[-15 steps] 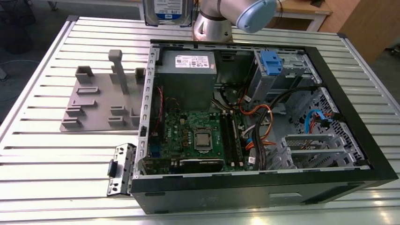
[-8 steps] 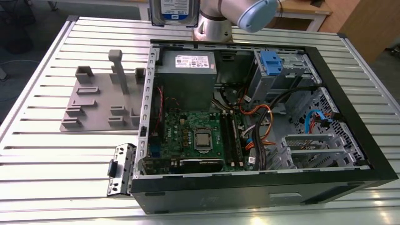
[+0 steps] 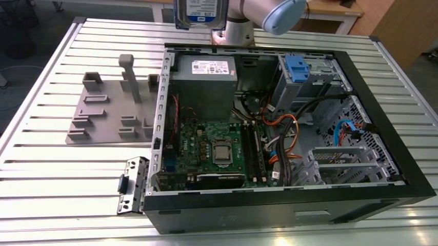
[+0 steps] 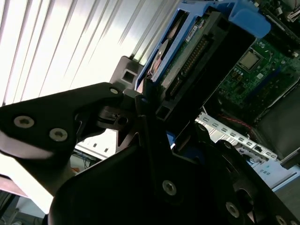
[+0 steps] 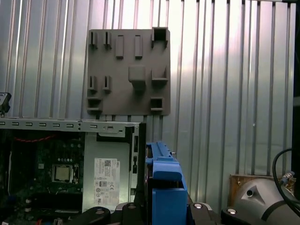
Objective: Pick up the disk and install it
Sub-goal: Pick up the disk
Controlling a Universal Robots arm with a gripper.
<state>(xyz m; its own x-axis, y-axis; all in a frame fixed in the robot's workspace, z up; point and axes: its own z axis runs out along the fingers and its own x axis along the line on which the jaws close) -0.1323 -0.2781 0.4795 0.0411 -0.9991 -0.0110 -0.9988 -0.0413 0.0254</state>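
Observation:
The disk (image 3: 198, 14) hangs upright in the air above the far edge of the open computer case (image 3: 383, 154), at the top of the exterior view beside the arm's wrist (image 3: 274, 13). In the second wrist view my gripper (image 4: 171, 117) is shut on the disk (image 4: 187, 51): its black fingers (image 4: 140, 103) clamp the blue carrier, and the drive's circuit board and connector face the camera. The first wrist view shows the carrier's blue edge (image 5: 164, 187) rising between the finger bases, above the case's rim.
Inside the case are a grey power supply box (image 3: 204, 77), a motherboard (image 3: 212, 148), cables, and a drive cage with a bare blue bracket (image 3: 296, 66). A grey fixture plate (image 3: 110, 113) with upright holders lies on the slatted table at the exterior view's left.

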